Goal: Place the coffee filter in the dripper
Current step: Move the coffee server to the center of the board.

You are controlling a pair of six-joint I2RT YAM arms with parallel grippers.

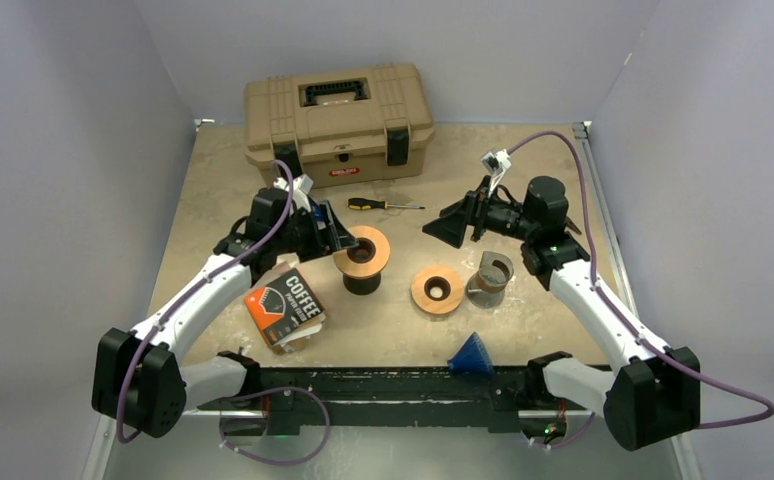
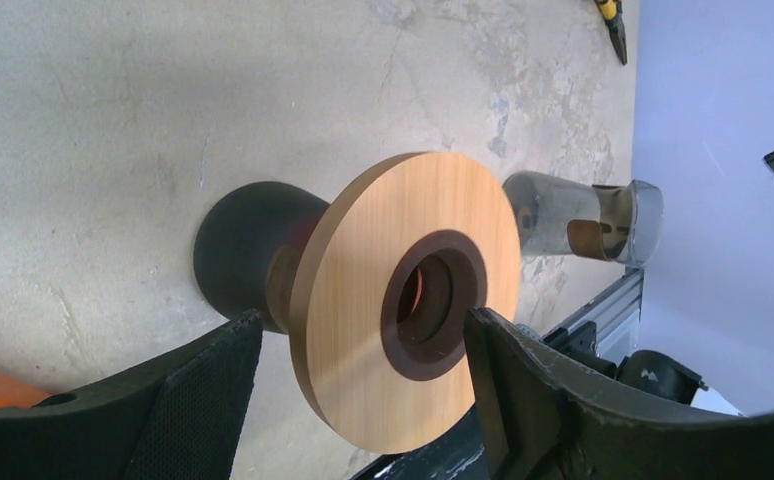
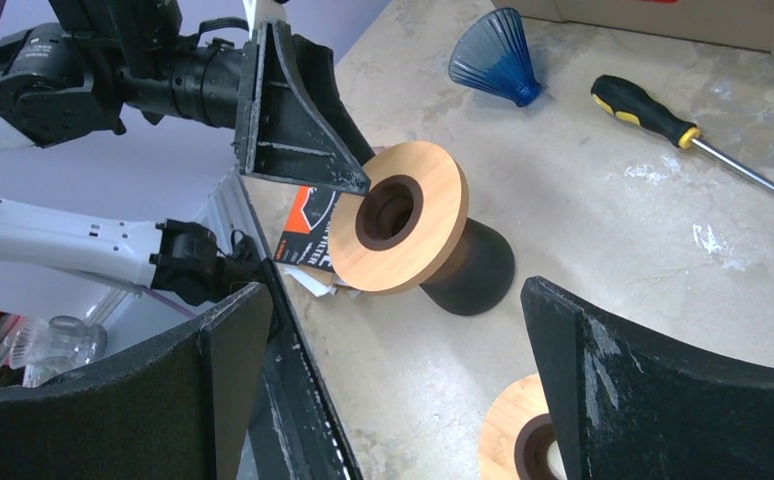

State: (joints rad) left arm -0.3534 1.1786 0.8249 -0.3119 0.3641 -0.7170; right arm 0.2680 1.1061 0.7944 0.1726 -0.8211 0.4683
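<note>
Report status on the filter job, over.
Left gripper open, straddling dripper collar. Right gripper open, empty, aloft. No filter in dripper; filter pack lies beside it. Nothing in the way.

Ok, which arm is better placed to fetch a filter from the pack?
Left. The filter pack lies close by the open left gripper, itself at the wooden dripper; the right gripper hangs farther from both.

Dripper (image 2: 363,300) with a smooth pale wood collar over a matt dark base, table (image 1: 523,170) matt beige — mottled like stone, toolbox (image 1: 338,125) tan plastic, funnel (image 3: 493,55) ribbed translucent blue plastic, screwdriver (image 3: 663,118) shaft bare metal
</note>
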